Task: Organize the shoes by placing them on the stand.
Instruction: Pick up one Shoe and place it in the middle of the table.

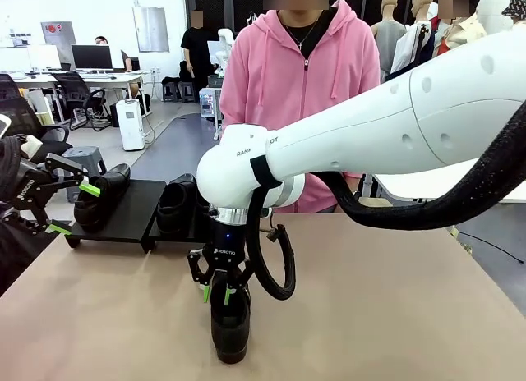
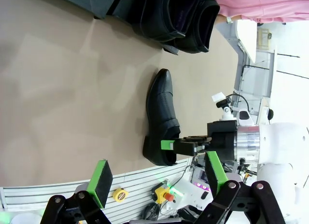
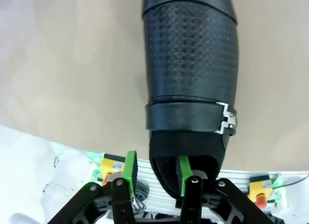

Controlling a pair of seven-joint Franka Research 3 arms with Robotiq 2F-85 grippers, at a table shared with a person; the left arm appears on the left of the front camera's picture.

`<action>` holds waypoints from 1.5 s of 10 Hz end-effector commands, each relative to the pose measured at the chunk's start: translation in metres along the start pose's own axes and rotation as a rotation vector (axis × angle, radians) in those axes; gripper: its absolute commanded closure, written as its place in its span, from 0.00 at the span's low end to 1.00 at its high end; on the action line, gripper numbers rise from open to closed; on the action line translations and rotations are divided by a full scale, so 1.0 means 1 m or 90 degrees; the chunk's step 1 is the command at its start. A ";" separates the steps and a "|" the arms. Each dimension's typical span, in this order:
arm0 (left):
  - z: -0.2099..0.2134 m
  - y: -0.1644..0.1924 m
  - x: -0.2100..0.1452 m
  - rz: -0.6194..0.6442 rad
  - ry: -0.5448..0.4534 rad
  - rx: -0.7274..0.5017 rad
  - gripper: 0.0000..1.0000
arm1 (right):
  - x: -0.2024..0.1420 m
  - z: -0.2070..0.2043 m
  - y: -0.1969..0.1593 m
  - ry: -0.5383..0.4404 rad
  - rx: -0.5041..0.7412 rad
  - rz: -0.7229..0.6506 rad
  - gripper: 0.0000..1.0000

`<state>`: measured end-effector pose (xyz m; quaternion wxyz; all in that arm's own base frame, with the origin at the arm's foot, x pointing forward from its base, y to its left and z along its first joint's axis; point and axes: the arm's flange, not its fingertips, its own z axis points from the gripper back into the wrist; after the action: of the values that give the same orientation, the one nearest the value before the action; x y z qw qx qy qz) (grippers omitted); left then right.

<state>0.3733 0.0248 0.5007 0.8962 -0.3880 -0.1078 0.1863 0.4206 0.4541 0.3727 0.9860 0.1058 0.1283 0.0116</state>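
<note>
One black shoe [image 1: 230, 319] stands on the table near the front edge, toe away from me. My right gripper [image 1: 217, 295] hangs over its heel end, open, with one finger inside the shoe [image 3: 190, 64] opening and the other outside the wall. The right gripper [image 3: 157, 168] pads stand apart from the leather. The stand [image 1: 136, 213] sits at the far left; one shoe [image 1: 103, 196] lies on its left platform and others [image 1: 177, 202] on the right one. My left gripper [image 1: 74, 208] hovers open and empty at the left edge, beside the stand. From the left wrist, the table shoe [image 2: 161, 115] runs up and down the picture.
A person in a pink hoodie [image 1: 300, 77] stands at the far side behind the table. My right arm's black cable [image 1: 283, 266] loops down beside the gripper. The brown tabletop [image 1: 394, 299] is bare to the right.
</note>
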 end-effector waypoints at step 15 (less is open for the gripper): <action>0.003 0.000 0.000 0.007 0.004 0.005 0.00 | -0.134 0.174 -0.420 -0.157 0.322 0.112 0.00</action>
<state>0.3732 0.0255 0.5008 0.8960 -0.3880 -0.1080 0.1870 0.3221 -0.0052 0.4750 0.9324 0.3565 -0.0264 0.0529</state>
